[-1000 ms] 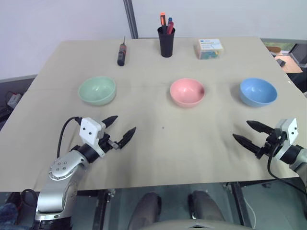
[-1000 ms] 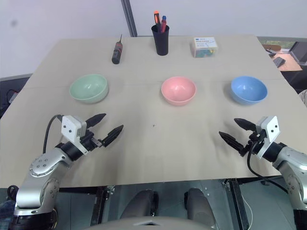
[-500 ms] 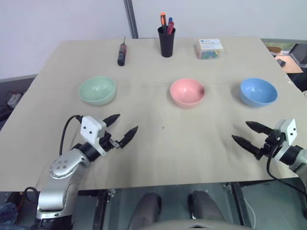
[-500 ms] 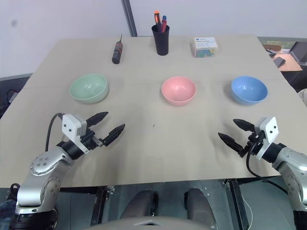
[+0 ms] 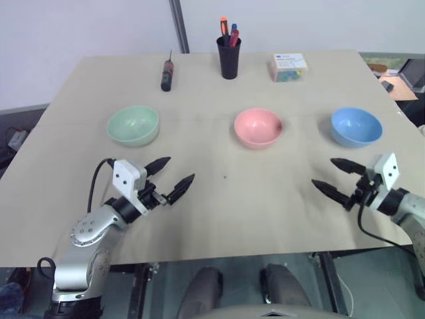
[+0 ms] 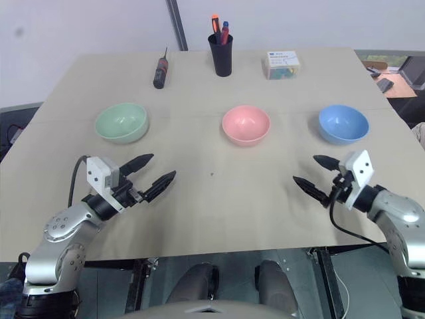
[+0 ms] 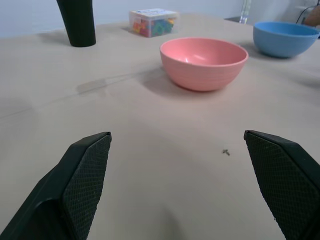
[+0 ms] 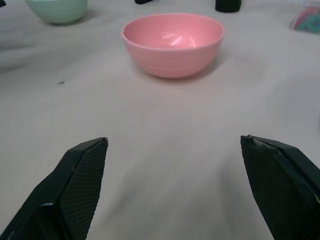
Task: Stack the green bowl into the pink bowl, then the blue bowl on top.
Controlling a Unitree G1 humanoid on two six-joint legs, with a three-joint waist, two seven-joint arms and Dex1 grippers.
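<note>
Three bowls stand in a row across the middle of the table: the green bowl point(image 5: 133, 125) on the left, the pink bowl point(image 5: 258, 127) in the centre, the blue bowl point(image 5: 356, 127) on the right. All are upright and empty. My left gripper point(image 5: 174, 178) hovers open in front of the green bowl, pointing toward the table's middle. Over the front right of the table, my right gripper point(image 5: 332, 177) is open as well, short of the blue bowl and aimed leftward. Both wrist views face the pink bowl point(image 7: 203, 62) point(image 8: 172, 43), with nothing between the fingers.
Along the far edge stand a black cup of pens point(image 5: 229, 56), a screwdriver point(image 5: 166, 74) and a small clear box of coloured bits point(image 5: 289, 67). A tiny speck point(image 5: 225, 177) lies on the bare tabletop in front of the pink bowl.
My right gripper has moved left and a little up, farther over the table. The left gripper has barely shifted. The bowls have not moved.
</note>
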